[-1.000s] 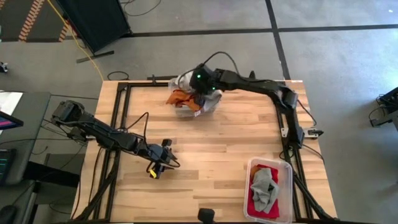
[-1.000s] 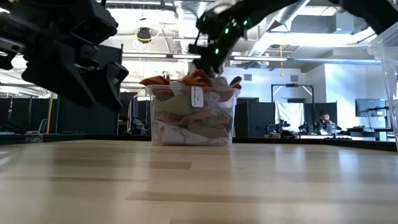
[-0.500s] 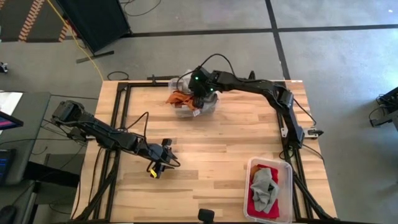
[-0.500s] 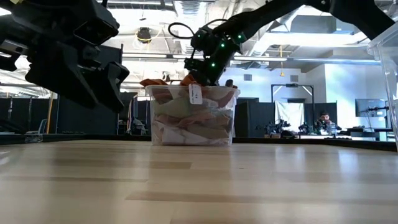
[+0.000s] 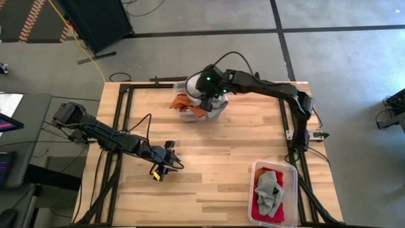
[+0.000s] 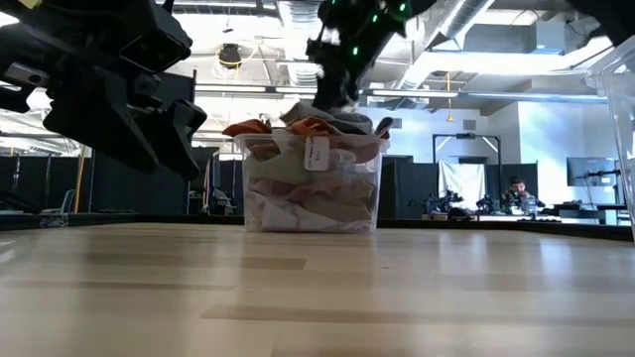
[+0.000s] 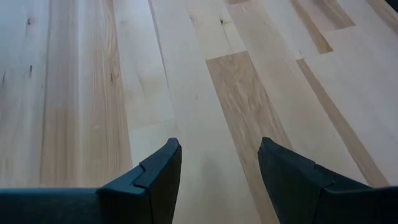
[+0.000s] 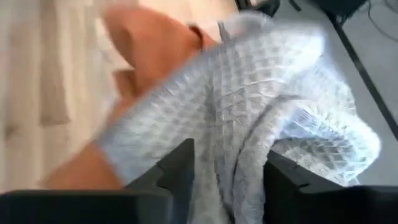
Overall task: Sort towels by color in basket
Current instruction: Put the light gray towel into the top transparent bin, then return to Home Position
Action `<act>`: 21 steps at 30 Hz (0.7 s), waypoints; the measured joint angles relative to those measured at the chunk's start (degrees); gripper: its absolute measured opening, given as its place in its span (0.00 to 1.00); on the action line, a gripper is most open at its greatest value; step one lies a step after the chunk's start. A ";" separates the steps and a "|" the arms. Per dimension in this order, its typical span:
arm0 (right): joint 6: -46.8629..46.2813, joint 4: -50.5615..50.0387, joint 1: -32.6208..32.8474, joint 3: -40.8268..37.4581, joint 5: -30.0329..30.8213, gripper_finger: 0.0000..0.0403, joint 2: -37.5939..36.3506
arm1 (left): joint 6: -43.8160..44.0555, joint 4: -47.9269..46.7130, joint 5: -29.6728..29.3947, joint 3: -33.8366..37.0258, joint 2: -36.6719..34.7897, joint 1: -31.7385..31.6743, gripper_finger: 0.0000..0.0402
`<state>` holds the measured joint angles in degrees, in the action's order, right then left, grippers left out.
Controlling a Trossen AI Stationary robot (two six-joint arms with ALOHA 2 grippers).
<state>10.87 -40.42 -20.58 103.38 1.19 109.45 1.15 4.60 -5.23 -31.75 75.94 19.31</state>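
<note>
**Observer:** Start at your left. What is that arm doing?

**Robot:** My left gripper [image 5: 161, 171] hangs low over bare wooden table [image 5: 221, 152], fingers [image 7: 158, 177] spread apart with nothing between them. It just waits there, well apart from the work

**Observer:** And further right?

**Robot:** The clear bin [image 6: 311, 186] at the table's far edge is heaped with towels [image 6: 308, 193]: rust-orange on top, tan and beige beneath, one with a white tag [image 6: 317, 153]. My right gripper [image 5: 204, 95] is over that heap, its fingers astride a fold of the white waffle-weave towel [image 8: 273, 106]; whether they pinch it or have let go, I cannot tell

**Observer:** How will it handle?

**Robot:** Light, limp, not slippery, I'd judge. It will drape and may drag the rust-orange towel [image 8: 149, 43] along, so I'd pinch a raised fold near its middle

**Observer:** Rightmost?

**Robot:** A second bin [image 5: 288, 172] at the near right corner, holding grey towel [image 5: 269, 187] on red
</note>
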 joint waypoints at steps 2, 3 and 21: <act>-0.10 -0.88 0.81 0.00 0.27 0.48 -1.83 | 0.15 0.00 0.00 0.00 0.00 0.00 0.51; -0.35 -1.25 1.20 0.01 0.59 0.50 -2.79 | 0.20 0.00 0.00 0.00 0.00 0.00 0.51; -6.67 -23.62 14.47 0.06 6.15 0.54 -23.70 | -3.06 -1.45 -5.85 0.00 -8.75 0.00 0.51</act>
<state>4.20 -64.03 -6.11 103.44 7.34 85.75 -1.90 3.15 -11.09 -31.75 67.20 19.31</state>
